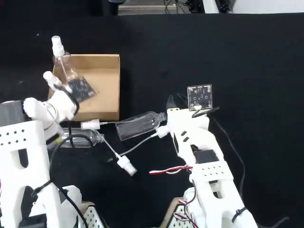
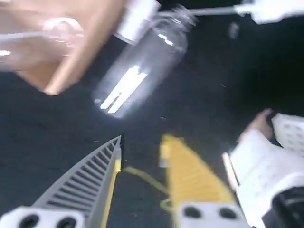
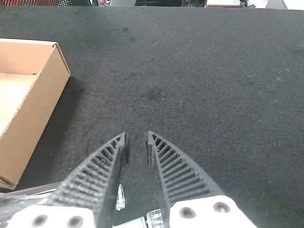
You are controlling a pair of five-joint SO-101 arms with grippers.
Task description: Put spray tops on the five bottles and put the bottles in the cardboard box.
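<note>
Black cloth-covered counter (image 1: 247, 57) is seen, with cables (image 1: 173, 5) past its far edge. One open-topped cardboard box (image 1: 102, 80) is taken as reference.

Four clear bottles are counted:
- The upright bottle (image 1: 61, 66) is stood at the box's far-left corner with a spray top fitted; inside or outside cannot be told.
- The long bottle (image 1: 140, 124) is laid off the near-right corner.
- The third bottle (image 1: 80, 138) is laid just in front of the near wall.
- The fourth bottle is at the box's left side, beside the upright one.

Three loose spray tops are counted:
- The first top (image 1: 90, 124) is by the near wall.
- The second top (image 1: 162, 131) is by the long bottle's neck.
- The last top (image 1: 126, 165) is farthest from the box.

Left end effector (image 2: 141, 140) is narrowly parted and empty, near the third bottle. Right end effector (image 3: 137, 137) is narrowly parted and empty, well right of the box.
</note>
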